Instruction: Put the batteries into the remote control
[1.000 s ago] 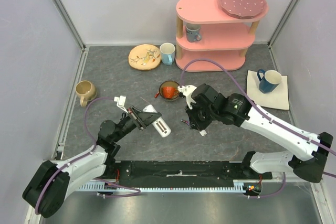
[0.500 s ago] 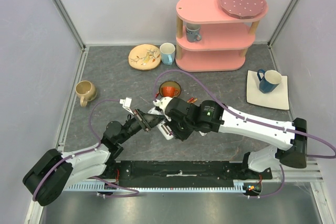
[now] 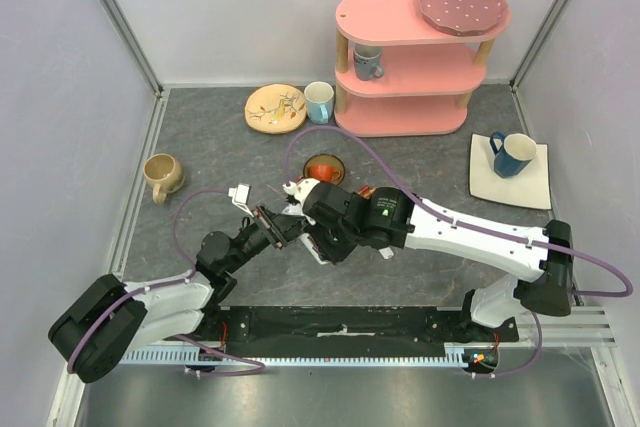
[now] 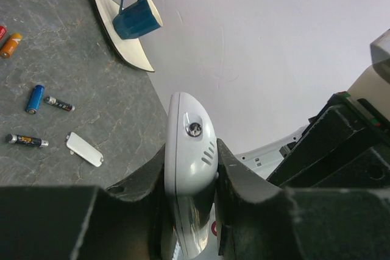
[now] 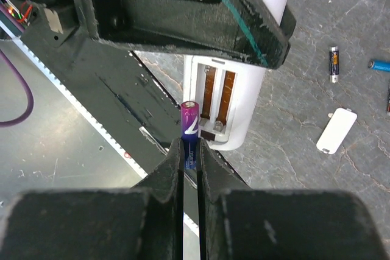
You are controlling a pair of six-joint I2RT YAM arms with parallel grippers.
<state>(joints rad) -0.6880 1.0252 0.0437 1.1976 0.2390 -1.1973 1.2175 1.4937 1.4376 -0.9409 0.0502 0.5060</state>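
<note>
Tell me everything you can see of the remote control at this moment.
The remote control is slim and white, and looks like glossy plastic. The left gripper clamps its sides. Its rounded end shows a small dark lens and three slits. Its battery compartment is open: two empty bays with copper-coloured strips.

remote control [image 4: 190,144] lower end hidden, battery [image 5: 190,121] lower half hidden
</note>
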